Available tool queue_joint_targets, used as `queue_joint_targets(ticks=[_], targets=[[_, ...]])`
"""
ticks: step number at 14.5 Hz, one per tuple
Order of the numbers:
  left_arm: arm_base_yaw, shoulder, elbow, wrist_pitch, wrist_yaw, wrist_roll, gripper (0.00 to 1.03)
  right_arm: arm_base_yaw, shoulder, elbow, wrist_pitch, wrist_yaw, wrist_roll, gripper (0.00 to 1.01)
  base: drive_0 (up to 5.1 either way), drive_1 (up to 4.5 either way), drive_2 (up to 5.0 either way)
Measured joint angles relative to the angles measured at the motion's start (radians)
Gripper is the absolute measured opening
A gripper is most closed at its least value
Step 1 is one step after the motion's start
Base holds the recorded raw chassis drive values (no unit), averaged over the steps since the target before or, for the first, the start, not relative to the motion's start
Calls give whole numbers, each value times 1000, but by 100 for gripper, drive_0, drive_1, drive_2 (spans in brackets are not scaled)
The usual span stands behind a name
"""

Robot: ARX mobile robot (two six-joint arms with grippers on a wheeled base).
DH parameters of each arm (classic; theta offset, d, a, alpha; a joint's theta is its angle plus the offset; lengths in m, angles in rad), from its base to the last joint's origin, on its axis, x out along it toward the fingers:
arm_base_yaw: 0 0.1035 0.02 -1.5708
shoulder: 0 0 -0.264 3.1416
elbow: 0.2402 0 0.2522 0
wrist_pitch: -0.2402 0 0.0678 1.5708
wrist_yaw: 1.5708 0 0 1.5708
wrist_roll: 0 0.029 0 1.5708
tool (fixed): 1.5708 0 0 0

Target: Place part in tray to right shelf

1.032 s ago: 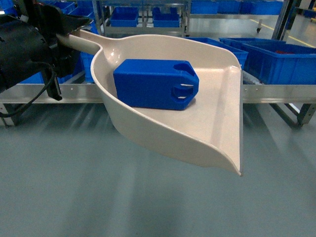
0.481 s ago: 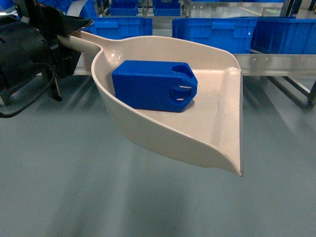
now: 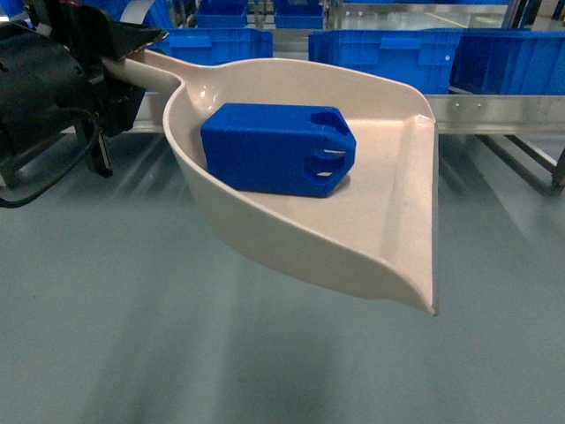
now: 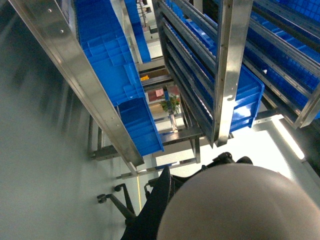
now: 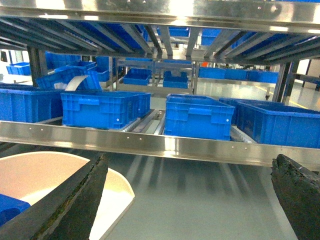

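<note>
Part [image 3: 278, 148], small and solid blue, is lying on its side inside the tray [image 3: 388, 221], close to the back wall and the handle, with its bevelled, slotted end pointing toward the open front lip. In the right wrist view only a blue corner of it is showing at the lower left [image 5: 10, 207], inside the beige wall [image 5: 45, 170].

Tray and part are hanging in the air above the grey floor [image 3: 132, 353], not resting on anything. The left hand [image 3: 110, 53] is clenching the handle at the upper left of the head view; the black fingers are closing around the beige stem where it is leaving the bowl. In the left wrist view the tray is appearing only as a rounded beige bulge [image 4: 240, 205] at the bottom, so the grip itself is hard to read there.

The right hand [image 5: 190, 200] is standing released, its two dark fingers [image 5: 75, 200] spread wide apart at the edges of its own view, holding nothing.

Beyond it the right shelf [image 5: 165, 142] is running across, its shiny front rail in front of several blue crates [image 5: 197, 116] sitting side by side. The tray is staying short of that rail, probably still well apart from it.
</note>
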Motion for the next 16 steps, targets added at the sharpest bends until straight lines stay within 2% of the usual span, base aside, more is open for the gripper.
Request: queue_joint_targets(ticks=[2,8,16], targets=[[0,0,0,-6,1,1,12,0,1,0,-5,0,0,98,0,0,0],[11,0,0,-7,-7,1,12,0,1,0,-5,-1,0,98,9,436,-418],[-1,-1,0,-1,1,0,12,0,2,0,-5,0,0,98,1,429,-426]])
